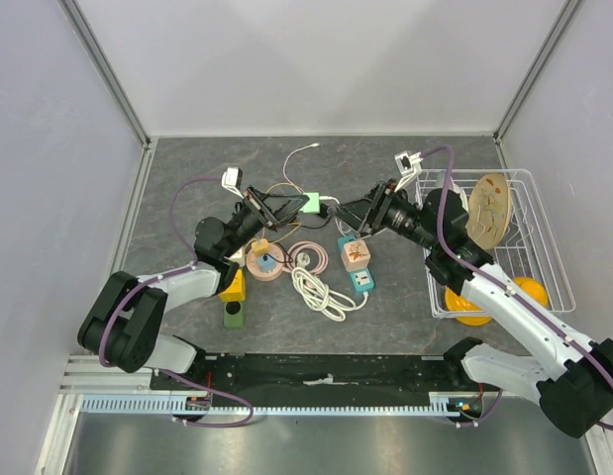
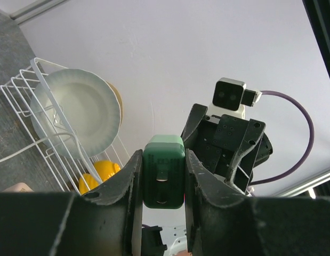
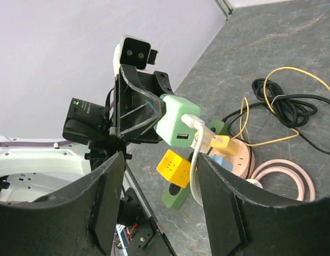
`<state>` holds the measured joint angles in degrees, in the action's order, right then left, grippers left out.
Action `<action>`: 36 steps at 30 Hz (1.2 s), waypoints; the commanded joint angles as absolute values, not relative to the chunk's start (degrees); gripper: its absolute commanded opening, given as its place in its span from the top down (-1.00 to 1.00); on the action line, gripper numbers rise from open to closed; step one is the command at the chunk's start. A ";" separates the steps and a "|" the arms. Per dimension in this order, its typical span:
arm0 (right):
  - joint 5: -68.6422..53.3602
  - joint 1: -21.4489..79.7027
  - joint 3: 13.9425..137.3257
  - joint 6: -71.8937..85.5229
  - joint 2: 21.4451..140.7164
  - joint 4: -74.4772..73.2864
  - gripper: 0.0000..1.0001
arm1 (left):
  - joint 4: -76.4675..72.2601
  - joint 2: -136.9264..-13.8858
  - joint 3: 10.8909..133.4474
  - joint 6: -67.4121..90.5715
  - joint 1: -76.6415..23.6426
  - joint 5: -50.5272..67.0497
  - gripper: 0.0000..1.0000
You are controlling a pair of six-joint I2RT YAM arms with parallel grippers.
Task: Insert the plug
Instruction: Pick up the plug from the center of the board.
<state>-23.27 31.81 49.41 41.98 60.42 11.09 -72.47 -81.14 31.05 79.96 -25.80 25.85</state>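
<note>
**Mostly Matt Plastic on a Stone-Look Bench**

Between the left jaws sits a green cube (image 2: 163, 170) of smooth, matt plastic. The jaws themselves are black plastic with a rough, grainy face. A white cable (image 3: 194, 165) between the right jaws looks smooth and faintly glossy. Beyond the left jaws, a coated-metal wire rack (image 1: 554, 242) holds a glossy white plate (image 2: 74, 112). The bench (image 3: 292, 48) is dark, mottled and matt.
</note>
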 commanded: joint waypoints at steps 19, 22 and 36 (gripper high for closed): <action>-17.23 41.22 51.07 46.04 64.05 21.96 -0.36 | -58.18 -70.75 32.61 70.92 -25.75 21.44 0.96; -16.44 42.19 50.36 50.70 66.61 24.78 -0.36 | -58.18 -70.23 32.52 71.28 -25.75 21.27 0.96; -6.24 43.07 45.27 56.77 66.18 27.06 -0.32 | -57.83 -66.62 30.41 75.67 -26.19 17.84 0.96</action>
<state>-9.50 42.54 47.57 54.08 67.22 20.16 -55.72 -67.96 30.33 73.91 -25.74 19.42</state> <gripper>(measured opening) 0.666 0.347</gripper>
